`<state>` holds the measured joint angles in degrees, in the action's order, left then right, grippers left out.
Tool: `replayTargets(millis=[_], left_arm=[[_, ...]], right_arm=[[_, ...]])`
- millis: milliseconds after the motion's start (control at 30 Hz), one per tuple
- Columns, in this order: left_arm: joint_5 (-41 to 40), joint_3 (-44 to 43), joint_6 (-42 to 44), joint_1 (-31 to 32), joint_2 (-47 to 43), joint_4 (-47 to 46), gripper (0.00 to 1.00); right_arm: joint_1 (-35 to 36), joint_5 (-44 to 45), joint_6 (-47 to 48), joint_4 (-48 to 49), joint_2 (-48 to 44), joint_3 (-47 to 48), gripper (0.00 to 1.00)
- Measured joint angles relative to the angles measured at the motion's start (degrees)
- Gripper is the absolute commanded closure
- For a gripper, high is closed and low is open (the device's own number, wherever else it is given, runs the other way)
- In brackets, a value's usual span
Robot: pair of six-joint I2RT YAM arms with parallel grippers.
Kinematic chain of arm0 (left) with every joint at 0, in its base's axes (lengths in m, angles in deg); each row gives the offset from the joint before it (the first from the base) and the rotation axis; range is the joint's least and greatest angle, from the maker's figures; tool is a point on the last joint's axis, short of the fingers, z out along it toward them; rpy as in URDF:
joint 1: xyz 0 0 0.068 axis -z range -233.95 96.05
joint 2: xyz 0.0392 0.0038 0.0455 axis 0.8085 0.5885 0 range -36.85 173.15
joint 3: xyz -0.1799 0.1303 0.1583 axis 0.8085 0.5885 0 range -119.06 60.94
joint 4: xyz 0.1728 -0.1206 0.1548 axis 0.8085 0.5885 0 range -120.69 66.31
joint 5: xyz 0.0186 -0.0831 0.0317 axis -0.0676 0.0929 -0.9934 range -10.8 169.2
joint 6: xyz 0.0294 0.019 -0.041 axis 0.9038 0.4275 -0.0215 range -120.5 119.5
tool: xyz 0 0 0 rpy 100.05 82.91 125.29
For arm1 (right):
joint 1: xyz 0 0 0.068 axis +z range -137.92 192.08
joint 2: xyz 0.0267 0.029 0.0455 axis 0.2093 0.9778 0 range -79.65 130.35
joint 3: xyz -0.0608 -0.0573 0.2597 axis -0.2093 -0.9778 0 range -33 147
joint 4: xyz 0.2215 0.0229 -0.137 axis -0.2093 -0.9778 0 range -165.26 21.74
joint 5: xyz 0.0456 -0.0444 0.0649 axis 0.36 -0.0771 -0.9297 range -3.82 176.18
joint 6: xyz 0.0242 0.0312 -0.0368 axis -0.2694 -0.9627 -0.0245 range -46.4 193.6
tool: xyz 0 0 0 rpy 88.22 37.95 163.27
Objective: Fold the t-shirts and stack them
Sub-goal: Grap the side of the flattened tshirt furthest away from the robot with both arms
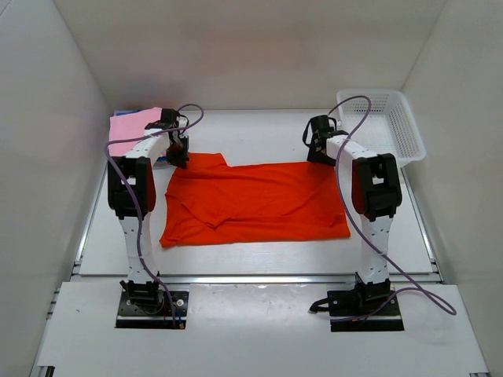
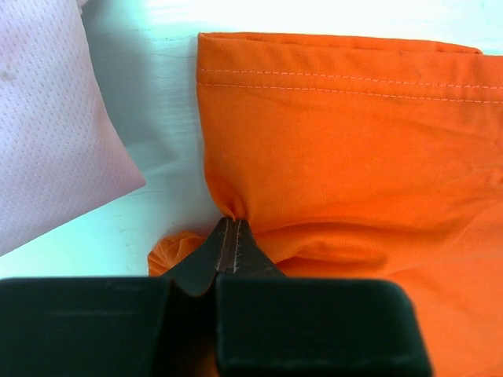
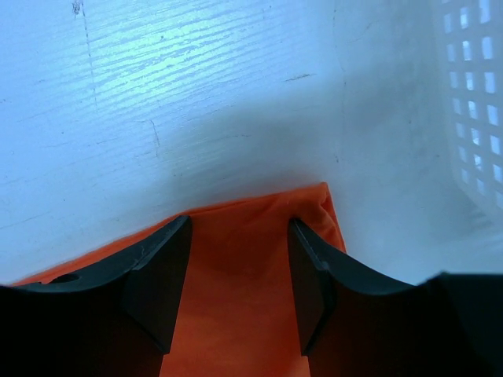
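Gripping the far-left corner of the orange-red t-shirt (image 1: 259, 200): left pincer (image 2: 232, 229) fully closed, a small pinch of cloth bunched between the tips, low over the worktop (image 1: 259, 137). Right pincer (image 3: 240, 259) wide apart, holding nothing, jaws straddling the far-right corner of the same shirt. Can't tell whether the tips touch cloth.

Shirt lies spread across the middle of the worktop between the two arms, long side running left to right, wrinkled in its left half. Pink t-shirt (image 1: 135, 126) sits folded at far left, just beside the left pincer and apart from the orange-red one. White mesh basket (image 1: 385, 118) at far right, near the right pincer, not touching it.

Judgement: looks like the set-up for a two-corner lift, bringing the far edge over toward the near edge. Fold not yet made.

Risks:
- The corner sits toward the right jaw rather than centred, so the right pincer may close on a thin sliver or miss. Then only the left side lifts and the shirt skews.
- The left pinch is small and could slip out under pull.
- The left arm could catch the pink shirt's edge as it moves and drag it.
- Uneven lift heights would give a crooked fold with bunched layers.
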<state>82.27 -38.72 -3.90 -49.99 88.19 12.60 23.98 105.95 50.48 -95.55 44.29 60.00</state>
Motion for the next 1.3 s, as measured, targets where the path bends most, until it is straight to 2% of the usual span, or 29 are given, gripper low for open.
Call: replayTargets(millis=[100, 200, 267, 300, 367, 633, 667, 700, 733, 833, 967, 1300], left_arm=[[0.0, 0.0, 0.0, 0.0, 0.0, 0.0, 1.00], [0.1, 0.1, 0.0, 0.0, 0.0, 0.0, 1.00], [0.1, 0.2, 0.1, 0.0, 0.0, 0.0, 1.00], [0.2, 0.3, 0.1, 0.0, 0.0, 0.0, 1.00], [0.2, 0.4, 0.1, 0.0, 0.0, -0.1, 1.00], [0.3, 0.6, 0.2, 0.0, 0.0, 0.0, 1.00], [0.3, 0.6, 0.2, 0.0, 0.0, 0.0, 1.00], [0.3, 0.6, 0.2, 0.0, 0.0, 0.0, 1.00], [0.3, 0.6, 0.2, 0.0, 0.0, 0.0, 1.00], [0.3, 0.6, 0.2, 0.0, 0.0, 0.0, 1.00], [0.4, 0.6, 0.2, 0.1, 0.0, 0.0, 1.00], [0.6, 0.6, 0.4, 0.3, 0.0, 0.1, 1.00]], right_arm=[[-0.2, -0.3, -0.5, -0.8, 1.0, 1.2, 0.51], [-0.5, -1.0, -0.8, -1.0, 1.6, 2.0, 0.62], [-0.7, -1.7, -0.9, -1.0, 1.8, 2.3, 0.77], [-0.8, -2.0, -0.9, -1.1, 1.8, 2.4, 0.91], [-1.0, -2.4, -0.9, -1.2, 1.8, 2.4, 1.00], [-1.6, -3.3, -0.6, -1.2, 1.8, 2.4, 1.00], [-1.6, -3.4, -0.6, -1.2, 1.8, 2.4, 0.96], [-1.6, -3.4, -0.6, -1.2, 1.8, 2.4, 0.87], [-1.7, -3.5, -0.7, -1.1, 1.8, 2.4, 0.72], [-2.0, -3.7, -0.7, -0.7, 1.7, 2.3, 0.59], [-2.8, -4.2, -1.3, -0.7, 1.7, 2.3, 0.53], [-3.5, -5.2, -1.7, -2.6, 3.3, 5.0, 0.53]])
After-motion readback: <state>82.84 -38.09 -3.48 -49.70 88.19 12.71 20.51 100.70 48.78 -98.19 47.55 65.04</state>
